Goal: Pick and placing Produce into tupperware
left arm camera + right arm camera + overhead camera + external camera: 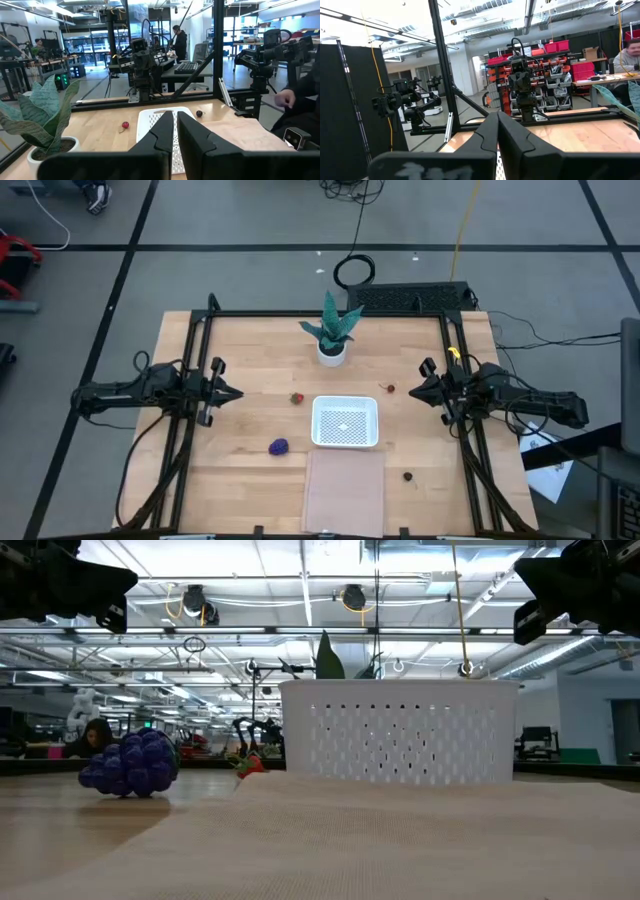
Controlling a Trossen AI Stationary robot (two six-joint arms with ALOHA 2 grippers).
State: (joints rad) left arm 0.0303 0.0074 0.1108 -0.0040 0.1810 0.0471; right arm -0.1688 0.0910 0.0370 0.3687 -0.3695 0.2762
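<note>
The white square tupperware (319, 423) stands mid-table; its perforated wall (400, 735) fills the low view. Around it on the wood lie the produce: a purple grape cluster (278, 446) (130, 765), a red-and-green strawberry piece (297, 397) (250, 766), a small dark red one (389, 388) and a blackish one (408, 476). My left gripper (238, 393) (175, 131) hovers shut above the table's left side and points at the tupperware (146, 122). My right gripper (412, 388) (498, 131) hovers shut above the right side. Neither holds anything.
A green leafy plant in a white pot (332, 340) stands at the far middle. A flat tan sheet (345, 490) lies just near of the tupperware. Black frame rails (190, 420) run along both table sides. People (632, 52) are in the room beyond.
</note>
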